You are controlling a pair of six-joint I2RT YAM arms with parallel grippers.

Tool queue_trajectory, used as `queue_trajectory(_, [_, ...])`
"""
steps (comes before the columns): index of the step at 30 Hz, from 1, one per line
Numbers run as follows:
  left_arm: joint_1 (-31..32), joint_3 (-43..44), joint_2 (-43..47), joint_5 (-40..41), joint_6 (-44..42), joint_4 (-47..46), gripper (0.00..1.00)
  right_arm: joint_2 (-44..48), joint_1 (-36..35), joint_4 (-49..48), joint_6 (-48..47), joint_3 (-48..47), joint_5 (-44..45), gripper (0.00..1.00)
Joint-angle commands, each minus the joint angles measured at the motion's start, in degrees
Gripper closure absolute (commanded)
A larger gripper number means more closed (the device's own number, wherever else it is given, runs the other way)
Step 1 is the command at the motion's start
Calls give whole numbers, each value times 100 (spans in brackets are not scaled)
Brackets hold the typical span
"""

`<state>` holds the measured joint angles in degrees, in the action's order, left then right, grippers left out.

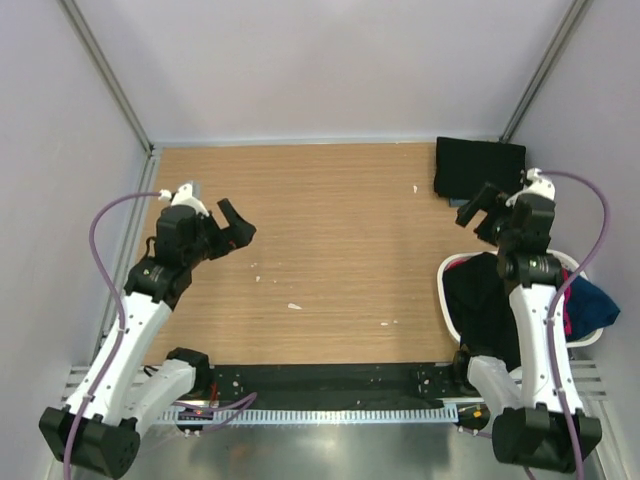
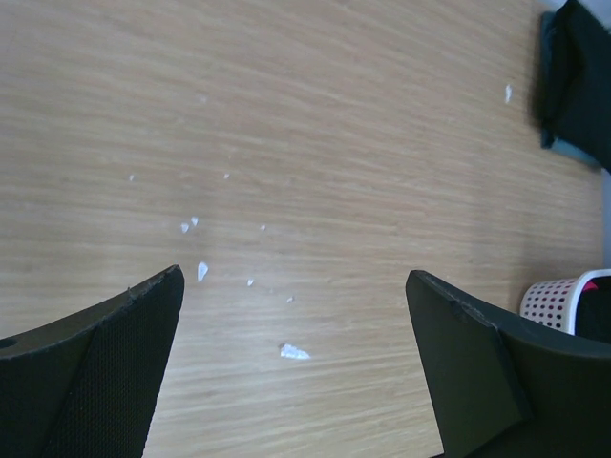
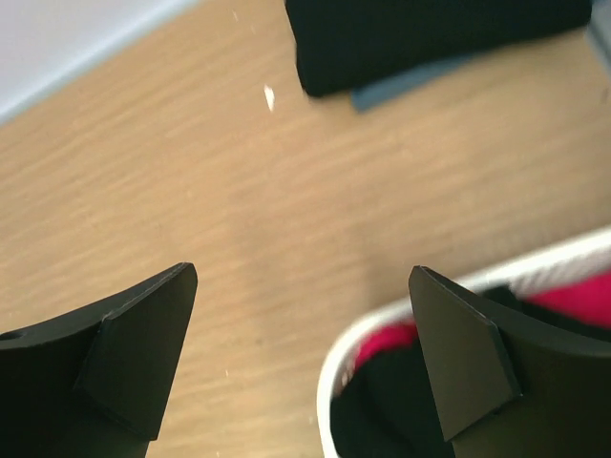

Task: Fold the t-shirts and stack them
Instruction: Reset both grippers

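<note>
A folded black t-shirt [image 1: 478, 167] lies at the table's back right corner; in the right wrist view this black t-shirt [image 3: 430, 33] rests on a slate-blue one [image 3: 410, 84] whose edge peeks out below. More t-shirts fill the white basket [image 1: 443, 275]: a black one [image 1: 480, 300], a magenta one [image 1: 568, 318], a blue one [image 1: 595, 305]. My right gripper [image 1: 480, 205] [image 3: 304, 272] hangs open and empty between the folded stack and the basket rim [image 3: 334, 382]. My left gripper [image 1: 235, 225] [image 2: 294, 277] is open and empty over bare wood at the left.
Small white scraps [image 1: 294, 306] [image 2: 294, 353] dot the wooden table [image 1: 330, 220]. The left wrist view catches the stack [image 2: 582, 76] and the basket's perforated wall [image 2: 554, 301] at its right edge. Grey walls and metal posts enclose the table.
</note>
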<state>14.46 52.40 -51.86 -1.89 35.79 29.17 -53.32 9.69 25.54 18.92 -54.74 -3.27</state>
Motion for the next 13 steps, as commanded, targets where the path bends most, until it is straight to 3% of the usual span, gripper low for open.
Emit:
queue_trajectory(1, [-31, -615, 342, 127, 261, 1, 0, 874, -3, 284, 472, 576, 19, 0])
queue_trajectory(7, [-39, -863, 817, 312, 341, 1, 0, 1069, -134, 356, 473, 1062, 10, 0])
queue_trajectory(13, [-31, -811, 905, 400, 385, 54, 0, 1034, -169, 285, 438, 826, 89, 0])
